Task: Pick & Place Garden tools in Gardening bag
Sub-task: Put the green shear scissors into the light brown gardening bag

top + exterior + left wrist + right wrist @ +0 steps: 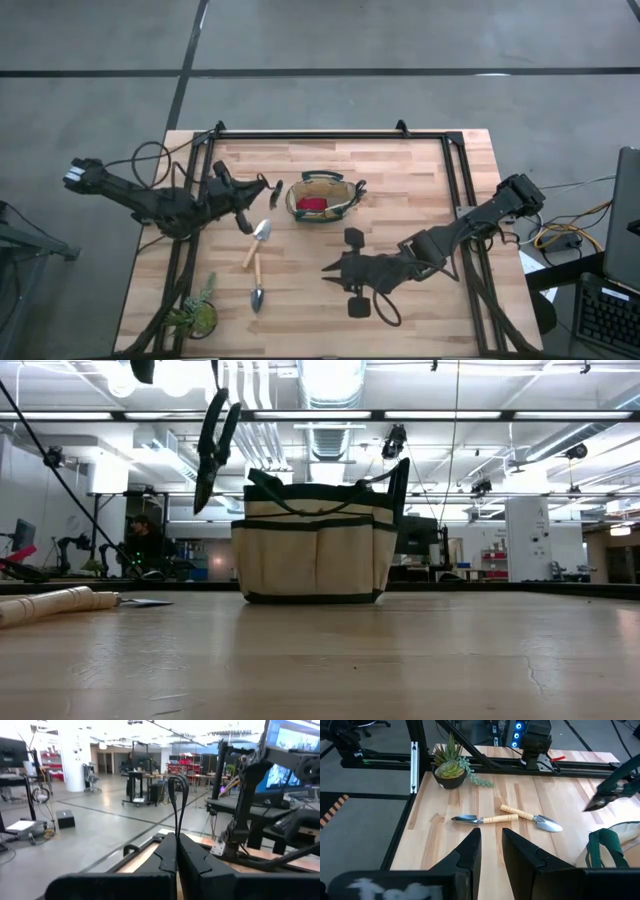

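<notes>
My left gripper [252,190] is shut on the strap of dark pruning shears [270,189], held in the air just left of the olive-tan gardening bag [322,199]. A red item [312,205] lies inside the bag. In the low view the shears [211,452] hang to the left of the bag [315,540]. Two trowels with pale wooden handles [258,240] [257,290] lie flat on the table in front of my left gripper. My right gripper [332,268] is open and empty over the table, in front of the bag. My left gripper pinches the shears' thin strap loop between its two fingers. The shears hang down below the fingertips. They are lifted clear of the table, and their pointed blade end [199,505] slants down, away from the gripper.
A green leafy plant in a pot [195,315] stands at the near left corner. A dark metal frame [300,135] runs along the table's far edge and both sides. Bare wood [300,320] lies between the trowels and my right gripper.
</notes>
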